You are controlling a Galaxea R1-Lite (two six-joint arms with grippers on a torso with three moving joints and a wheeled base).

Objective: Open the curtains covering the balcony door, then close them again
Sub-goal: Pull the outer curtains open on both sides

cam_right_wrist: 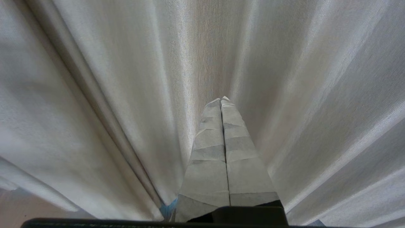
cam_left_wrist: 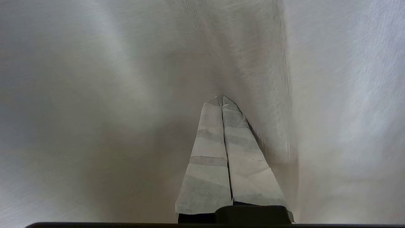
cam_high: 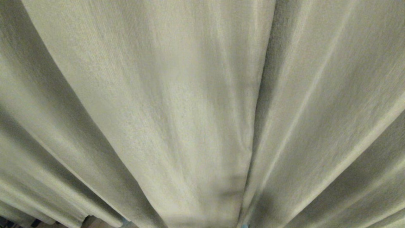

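Observation:
Beige woven curtains (cam_high: 177, 104) hang drawn across the whole head view, two panels meeting at a dark seam right of centre. The balcony door is hidden behind them. Neither arm shows in the head view. In the left wrist view my left gripper (cam_left_wrist: 221, 98) is shut with nothing between its taped fingers (cam_left_wrist: 208, 152), its tips pressed into a hollow in the curtain cloth (cam_left_wrist: 95, 95) beside a fold edge. In the right wrist view my right gripper (cam_right_wrist: 221, 100) is shut and empty, pointing nearly level towards the hanging curtain pleats (cam_right_wrist: 126, 79), apart from them.
A strip of floor (cam_high: 90, 221) shows under the curtain hem at the lower left of the head view. A small patch of blue (cam_right_wrist: 167, 209) shows below the hem in the right wrist view.

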